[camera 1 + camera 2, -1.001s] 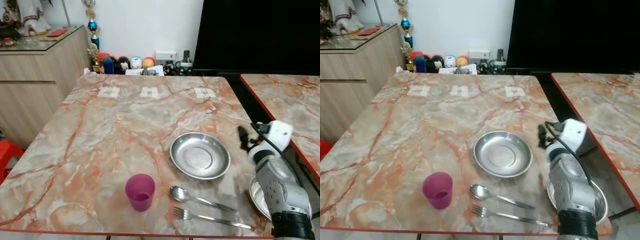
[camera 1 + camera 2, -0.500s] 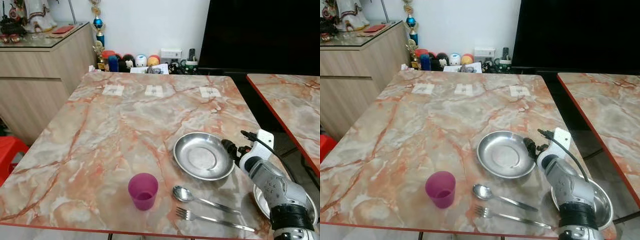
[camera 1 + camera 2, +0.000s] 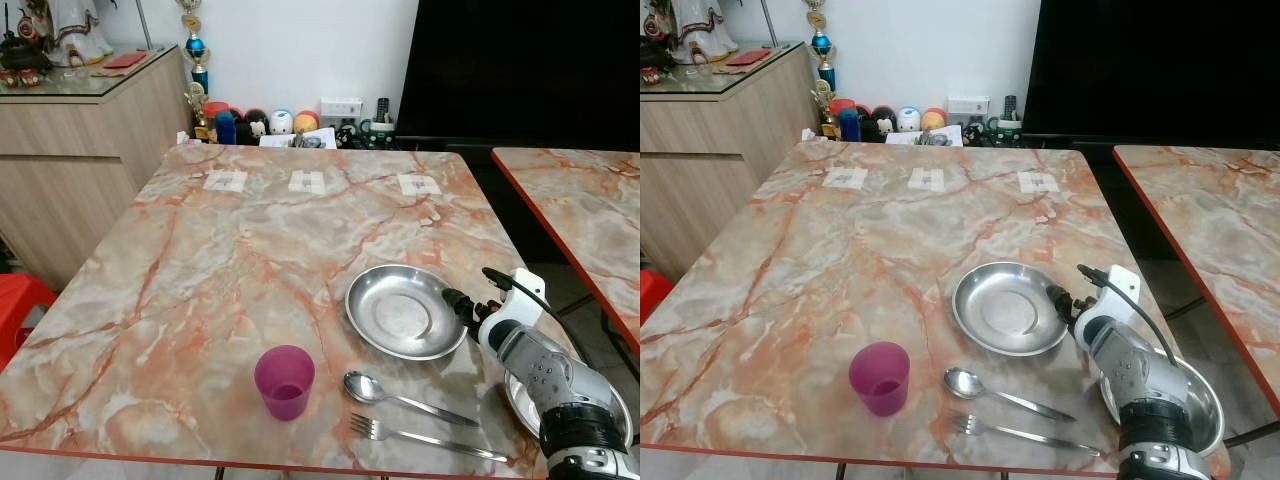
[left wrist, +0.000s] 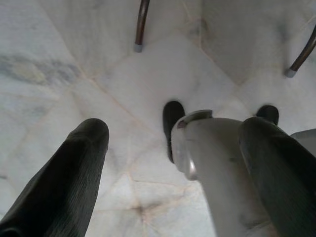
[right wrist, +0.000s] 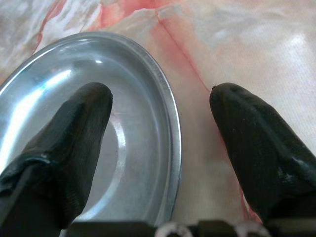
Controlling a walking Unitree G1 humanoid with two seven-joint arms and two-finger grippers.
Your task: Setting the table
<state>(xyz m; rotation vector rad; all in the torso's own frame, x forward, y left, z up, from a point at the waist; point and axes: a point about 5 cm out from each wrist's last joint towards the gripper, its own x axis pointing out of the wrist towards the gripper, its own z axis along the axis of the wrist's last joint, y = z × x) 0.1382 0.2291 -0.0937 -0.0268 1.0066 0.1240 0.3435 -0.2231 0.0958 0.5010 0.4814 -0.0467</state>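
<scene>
Two black fingers of the right gripper (image 5: 163,128) stand spread wide at the right-hand rim of a shallow steel plate (image 3: 403,310), one finger over the plate's bowl and the other over the bare marble beside it, with the rim running between them; they grasp nothing. The plate lies toward the near right part of the orange-veined marble table (image 3: 230,260). Just in front of it a spoon (image 3: 400,394) and a fork (image 3: 425,436) lie side by side, handles pointing right, and a magenta plastic cup (image 3: 284,381) stands upright to their left, near the table's front edge. A second steel bowl (image 3: 1200,400) sits at the table's near right corner, partly hidden behind the silver right arm. Three small white tags (image 3: 307,182) lie in a row toward the far edge. The left gripper (image 4: 173,168) hangs low over a pale tiled floor (image 4: 59,64), its fingers apart and empty, with the robot's own foot below it. A wooden sideboard (image 3: 70,150) stands to the left.
</scene>
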